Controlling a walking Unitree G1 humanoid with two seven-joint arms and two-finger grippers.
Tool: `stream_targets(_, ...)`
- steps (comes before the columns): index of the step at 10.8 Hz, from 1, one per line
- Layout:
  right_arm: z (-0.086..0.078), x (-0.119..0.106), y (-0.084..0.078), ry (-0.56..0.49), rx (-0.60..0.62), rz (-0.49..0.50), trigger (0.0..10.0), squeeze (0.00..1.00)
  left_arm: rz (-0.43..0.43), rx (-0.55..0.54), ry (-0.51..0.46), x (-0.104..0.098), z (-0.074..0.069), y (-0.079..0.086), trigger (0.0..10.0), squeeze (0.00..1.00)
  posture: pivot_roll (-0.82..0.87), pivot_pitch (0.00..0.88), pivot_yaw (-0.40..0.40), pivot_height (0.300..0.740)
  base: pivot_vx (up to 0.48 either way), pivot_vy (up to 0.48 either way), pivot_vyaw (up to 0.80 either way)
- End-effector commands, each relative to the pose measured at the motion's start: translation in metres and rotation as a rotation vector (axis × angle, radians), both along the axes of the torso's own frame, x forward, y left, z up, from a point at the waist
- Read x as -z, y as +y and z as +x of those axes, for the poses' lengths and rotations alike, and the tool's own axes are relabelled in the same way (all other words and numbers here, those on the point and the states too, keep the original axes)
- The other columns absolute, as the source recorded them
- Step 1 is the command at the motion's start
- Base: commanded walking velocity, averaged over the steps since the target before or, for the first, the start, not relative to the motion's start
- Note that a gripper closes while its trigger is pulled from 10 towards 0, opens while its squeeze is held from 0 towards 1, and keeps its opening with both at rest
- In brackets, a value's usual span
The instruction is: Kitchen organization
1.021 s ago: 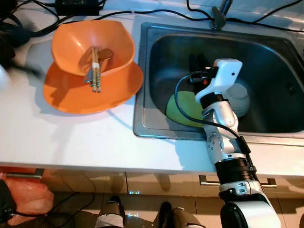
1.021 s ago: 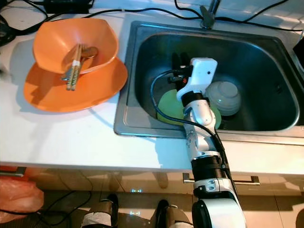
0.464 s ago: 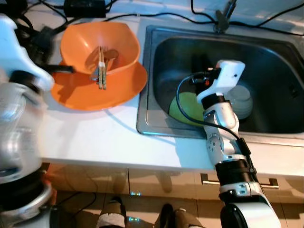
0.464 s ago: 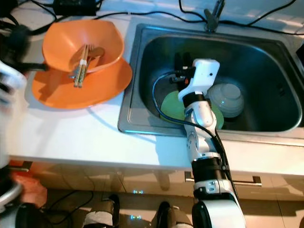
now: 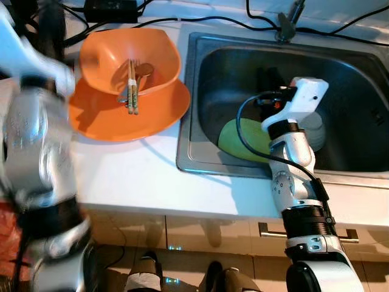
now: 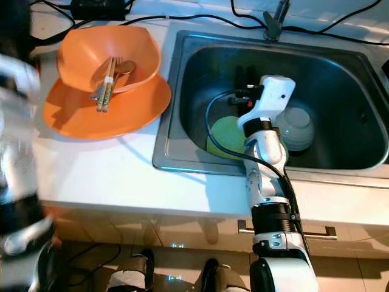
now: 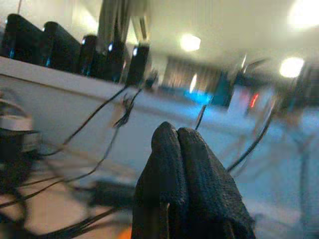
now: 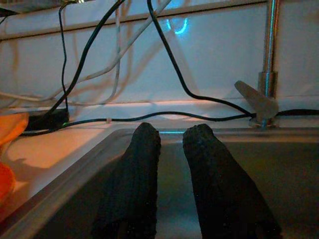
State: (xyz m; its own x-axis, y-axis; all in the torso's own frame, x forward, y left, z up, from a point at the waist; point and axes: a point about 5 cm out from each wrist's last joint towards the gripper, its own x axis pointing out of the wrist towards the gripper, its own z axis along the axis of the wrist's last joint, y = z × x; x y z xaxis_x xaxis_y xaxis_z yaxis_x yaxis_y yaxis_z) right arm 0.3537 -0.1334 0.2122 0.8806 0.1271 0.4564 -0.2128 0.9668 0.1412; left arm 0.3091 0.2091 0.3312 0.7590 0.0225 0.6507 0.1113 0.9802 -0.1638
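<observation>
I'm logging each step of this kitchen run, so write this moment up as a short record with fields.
counter: white counter to the left of the sink
orange dishes: orange bowl stacked on orange plate, on the counter
in bowl: chopsticks and a spoon
sink: steel sink holds a green plate and a pale bowl beside it
right gripper: right gripper held over the sink, fingers slightly apart, empty
left gripper: left gripper raised above the counter, fingers closed together, empty
tap: faucet at the sink's back edge
</observation>
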Motion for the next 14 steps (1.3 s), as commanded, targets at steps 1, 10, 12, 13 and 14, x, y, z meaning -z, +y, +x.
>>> stream_targets(1, -0.003, 0.010, -0.008, 0.017, 0.027, 0.015, 10.0, 0.00, -0.081, 0.058, 0.021, 0.006, 0.006, 0.002, 10.0, 0.00, 0.21, 0.179, -0.027, 0.740, 0.000, 0.000, 0.00)
stream_targets(10, -0.005, 0.015, -0.004, 0.031, 0.020, 0.026, 10.0, 0.00, 0.092, 0.164, 0.094, 0.027, 0.009, -0.001, 10.0, 1.00, 0.20, 0.206, -0.016, 0.740, 0.000, 0.000, 0.00)
stream_targets(12, -0.006, 0.016, -0.002, 0.034, 0.015, 0.028, 10.0, 0.00, 0.171, 0.133, 0.127, 0.033, 0.005, 0.001, 10.0, 1.00, 0.20, 0.211, -0.018, 0.740, 0.000, 0.000, 0.00)
stream_targets(13, -0.006, 0.016, -0.002, 0.035, 0.015, 0.029, 10.0, 0.00, 0.199, 0.128, 0.138, 0.037, 0.004, 0.001, 10.0, 1.00, 0.20, 0.212, -0.019, 0.740, 0.000, 0.000, 0.00)
stream_targets(14, -0.005, 0.016, -0.002, 0.036, 0.013, 0.030, 10.0, 0.00, 0.229, 0.106, 0.152, 0.040, 0.003, 0.004, 10.0, 1.00, 0.20, 0.211, -0.021, 0.740, 0.000, 0.000, 0.00)
